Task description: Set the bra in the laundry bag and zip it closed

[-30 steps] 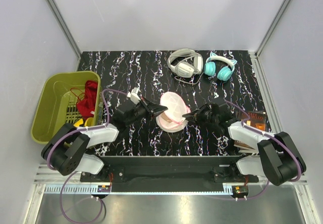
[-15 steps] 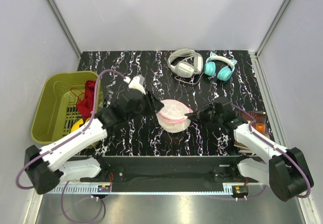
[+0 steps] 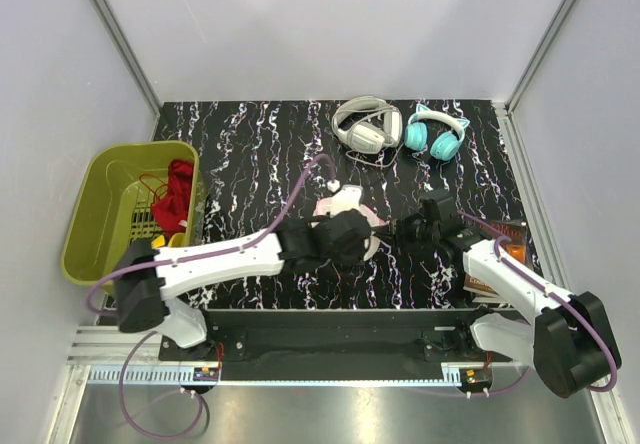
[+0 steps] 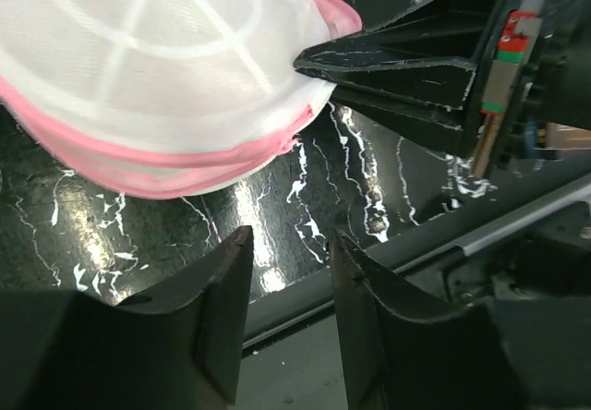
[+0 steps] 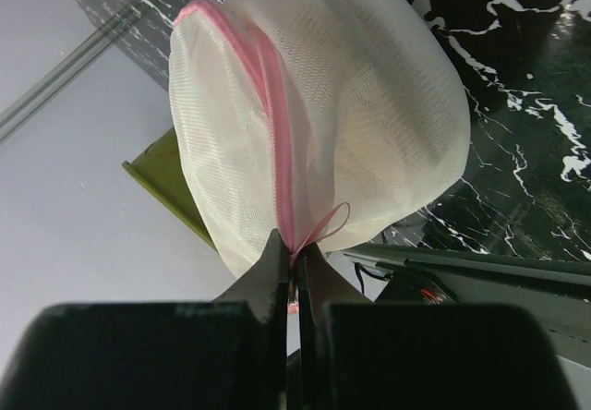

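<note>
The laundry bag [image 3: 340,203], white mesh with pink zipper trim, sits mid-table, partly covered by my left arm. In the right wrist view the laundry bag [image 5: 351,105] bulges ahead, its pink zipper [image 5: 277,133] closed along the stretch that shows. My right gripper [image 5: 294,248] is shut on the pink trim at the bag's edge, and from above this right gripper [image 3: 385,230] is at the bag's right side. My left gripper [image 4: 288,244] is open and empty, just off the near side of the laundry bag [image 4: 166,59]; from above the left gripper [image 3: 358,242] overlaps the bag. The bra is hidden.
An olive-green basket [image 3: 105,214] holding a dark red garment [image 3: 178,192] stands at the left edge. White headphones [image 3: 367,124] and teal headphones [image 3: 435,134] lie at the back. A brown book-like item [image 3: 505,239] lies under my right arm. The table's near rail [image 4: 480,235] runs close by.
My left gripper let go of the bag's left side, opened, and swung across to the bag's near side. The right gripper closed on the pink trim. The bag settled lower.
</note>
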Controlling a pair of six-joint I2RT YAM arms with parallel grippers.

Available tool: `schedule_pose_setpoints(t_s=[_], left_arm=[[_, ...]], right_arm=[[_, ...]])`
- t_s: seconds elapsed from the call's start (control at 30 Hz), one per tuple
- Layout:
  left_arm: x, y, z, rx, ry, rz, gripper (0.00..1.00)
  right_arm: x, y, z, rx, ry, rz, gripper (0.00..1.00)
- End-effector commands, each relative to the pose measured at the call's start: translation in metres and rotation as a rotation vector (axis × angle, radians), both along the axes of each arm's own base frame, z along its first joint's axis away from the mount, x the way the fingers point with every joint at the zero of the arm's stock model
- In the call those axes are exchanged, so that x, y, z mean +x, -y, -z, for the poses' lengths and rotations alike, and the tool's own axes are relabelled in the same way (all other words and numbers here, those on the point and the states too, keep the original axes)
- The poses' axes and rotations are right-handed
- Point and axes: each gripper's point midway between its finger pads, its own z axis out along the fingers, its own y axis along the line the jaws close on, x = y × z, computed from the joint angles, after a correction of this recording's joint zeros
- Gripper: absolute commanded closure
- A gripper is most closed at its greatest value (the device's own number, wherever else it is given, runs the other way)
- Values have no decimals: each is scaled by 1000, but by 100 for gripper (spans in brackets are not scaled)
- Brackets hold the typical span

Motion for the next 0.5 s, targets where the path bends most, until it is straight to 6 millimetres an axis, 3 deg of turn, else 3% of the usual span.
schedule_pose_setpoints(t_s=[0.0,0.2,0.47], left_arm=[[16,15,-17,13,73,-43,56],[23,29,-4,67,63,-50,55],[33,28,5,147,56,-102,59]], right_arm=[[8,1,-16,8,3,61,100],[9,2,-18,0,-16,84,100],[9,1,-21,-2,-22,92,100]])
